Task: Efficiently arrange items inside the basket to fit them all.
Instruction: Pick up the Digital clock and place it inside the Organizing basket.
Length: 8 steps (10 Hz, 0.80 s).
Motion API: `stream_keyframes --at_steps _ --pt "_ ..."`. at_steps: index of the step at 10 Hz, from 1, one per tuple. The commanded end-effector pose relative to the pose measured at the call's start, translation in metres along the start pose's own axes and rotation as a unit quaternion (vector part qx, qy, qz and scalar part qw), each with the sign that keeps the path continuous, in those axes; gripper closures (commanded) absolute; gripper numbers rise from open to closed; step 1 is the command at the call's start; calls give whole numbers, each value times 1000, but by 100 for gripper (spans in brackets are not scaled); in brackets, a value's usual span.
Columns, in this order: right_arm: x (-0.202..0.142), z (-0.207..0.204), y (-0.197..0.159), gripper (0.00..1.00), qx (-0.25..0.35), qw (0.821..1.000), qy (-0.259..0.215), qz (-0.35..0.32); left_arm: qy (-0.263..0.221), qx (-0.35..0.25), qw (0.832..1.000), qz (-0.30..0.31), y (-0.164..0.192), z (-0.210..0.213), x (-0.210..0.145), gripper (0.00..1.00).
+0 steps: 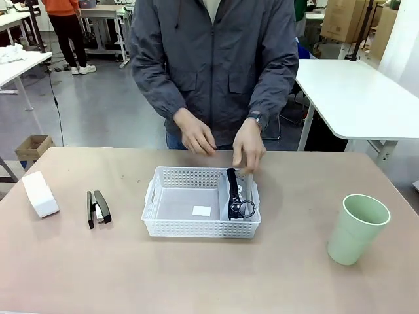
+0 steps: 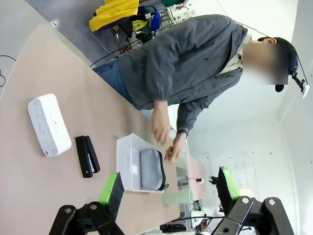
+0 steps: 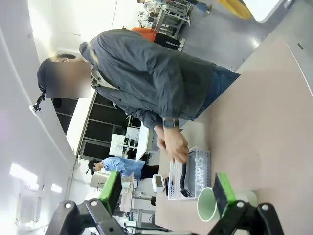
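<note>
The white lattice basket (image 1: 196,227) sits mid-table. Inside it, the grey pouch (image 1: 237,199) stands on edge against the right wall, black strap and ring on top. One of the person's hands (image 1: 249,149) hovers at its far end. The white box (image 1: 40,194) and black stapler (image 1: 98,207) lie left of the basket; the pale green cup (image 1: 357,229) stands upright at the right. My left gripper (image 2: 168,188) hangs open high above the table, looking down at the box (image 2: 48,125), stapler (image 2: 87,155), basket (image 2: 126,161) and pouch (image 2: 150,170). My right gripper (image 3: 168,193) is open, well above the cup (image 3: 208,205) and basket (image 3: 201,169).
The person stands at the far edge with both hands over the basket's back rim, the other hand (image 1: 196,139) a little higher. A small white label (image 1: 201,210) lies on the basket floor. Bare tabletop surrounds the items; a white table (image 1: 357,98) stands behind at the right.
</note>
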State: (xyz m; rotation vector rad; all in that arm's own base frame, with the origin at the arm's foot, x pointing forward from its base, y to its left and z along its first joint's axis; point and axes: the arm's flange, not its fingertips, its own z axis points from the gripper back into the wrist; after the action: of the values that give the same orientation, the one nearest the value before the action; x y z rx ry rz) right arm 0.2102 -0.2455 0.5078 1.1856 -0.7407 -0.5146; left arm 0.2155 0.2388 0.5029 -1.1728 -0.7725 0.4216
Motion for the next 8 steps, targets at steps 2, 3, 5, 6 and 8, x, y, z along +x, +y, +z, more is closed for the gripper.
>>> stream_keyframes --at_steps 2,3,5,6,8 --pt "3 0 1 0 10 1000 -4 16 -3 -10 1000 -11 -2 1 2 0" --pt "3 0 1 0 10 1000 -4 16 -3 -10 1000 -11 -2 1 2 0" --pt "3 0 1 0 10 1000 -4 16 -3 -10 1000 -11 -2 1 2 0" --pt "3 0 1 0 10 1000 -4 16 -3 -10 1000 -11 -2 1 2 0" --pt "3 0 1 0 10 1000 -4 16 -1 0 1000 0 -1 0 0 0"
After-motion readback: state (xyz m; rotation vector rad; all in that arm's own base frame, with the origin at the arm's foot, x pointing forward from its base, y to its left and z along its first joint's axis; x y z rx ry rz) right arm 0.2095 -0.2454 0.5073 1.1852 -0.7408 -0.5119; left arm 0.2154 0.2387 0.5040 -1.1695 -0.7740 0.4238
